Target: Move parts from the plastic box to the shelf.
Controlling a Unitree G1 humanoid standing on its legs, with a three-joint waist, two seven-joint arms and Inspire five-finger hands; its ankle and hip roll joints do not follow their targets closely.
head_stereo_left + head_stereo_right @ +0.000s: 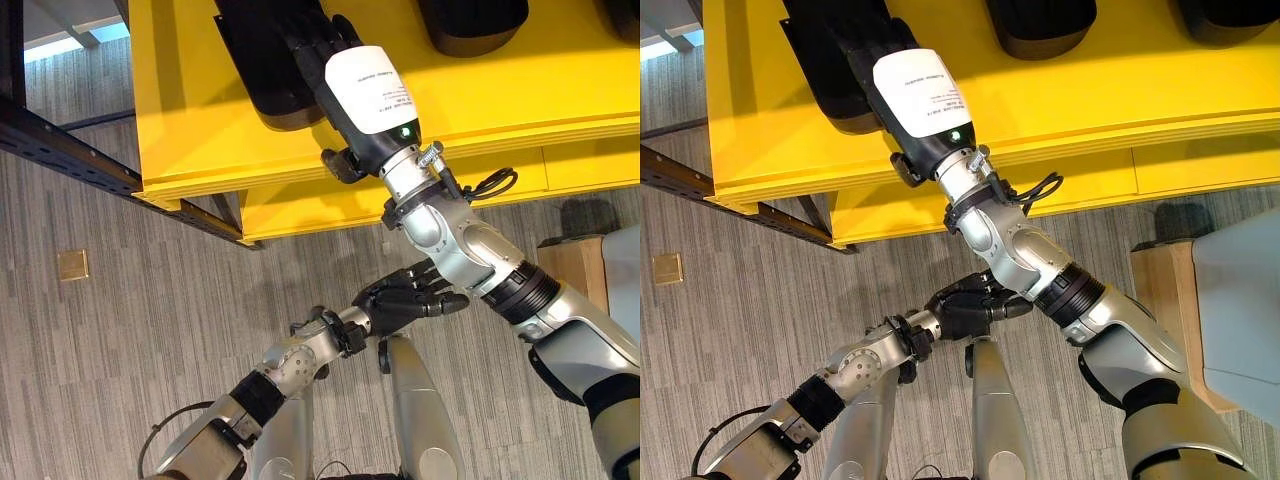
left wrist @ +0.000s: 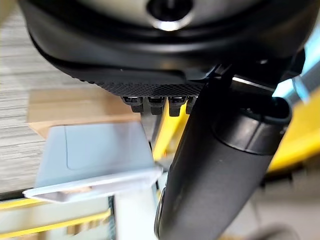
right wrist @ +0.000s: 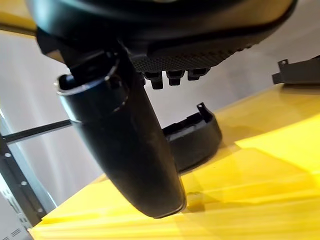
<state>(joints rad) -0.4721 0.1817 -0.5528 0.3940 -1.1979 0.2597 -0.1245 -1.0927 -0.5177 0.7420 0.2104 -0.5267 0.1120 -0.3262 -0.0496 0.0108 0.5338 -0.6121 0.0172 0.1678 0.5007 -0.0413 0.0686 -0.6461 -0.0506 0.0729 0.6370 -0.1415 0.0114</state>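
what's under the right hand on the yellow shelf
A black part lies on the yellow shelf under the right hand. The hand covers part of it, so its grip and the part's full shape are hidden. More black parts lie beside it.

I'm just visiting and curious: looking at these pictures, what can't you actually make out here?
- Right hand: in the eye views its back covers the fingers, so any grip on the black part on the yellow shelf is unclear.
- Two more black parts: cut off by the eye views' top edge.
- Plastic box: blurred in the left wrist view; contents hidden.
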